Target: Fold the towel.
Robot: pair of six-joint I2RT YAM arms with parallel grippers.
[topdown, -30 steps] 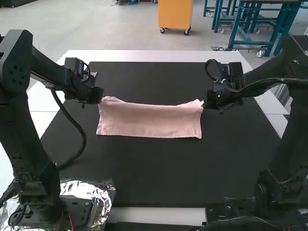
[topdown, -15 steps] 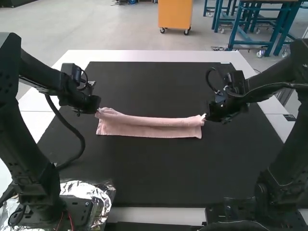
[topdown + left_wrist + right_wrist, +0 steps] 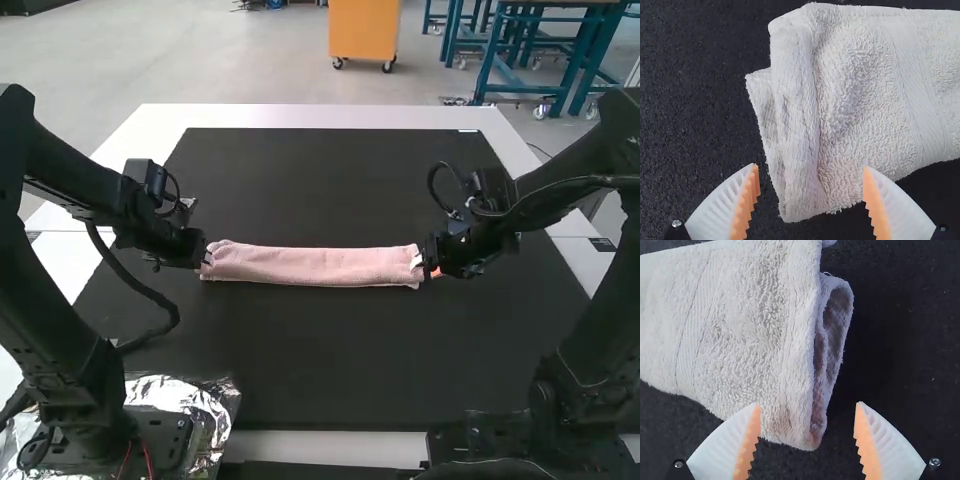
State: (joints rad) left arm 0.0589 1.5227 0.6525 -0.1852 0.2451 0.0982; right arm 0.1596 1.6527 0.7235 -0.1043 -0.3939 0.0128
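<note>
The left arm [image 3: 50, 320] stands at the left, the right arm [image 3: 598, 325] at the right, both bent inward. The left gripper [image 3: 206, 257] and right gripper [image 3: 430, 269] sit well apart, each with white ribbed fingers [image 3: 720, 210] spread open.

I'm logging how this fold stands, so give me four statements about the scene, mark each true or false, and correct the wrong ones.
1. The towel lies as a long, narrow strip on the black mat. True.
2. The left gripper is clamped shut. False: its fingers stand apart.
3. The right gripper is open. True.
4. The towel is spread out in a single layer. False: it is folded, with layers showing at its end.
</note>
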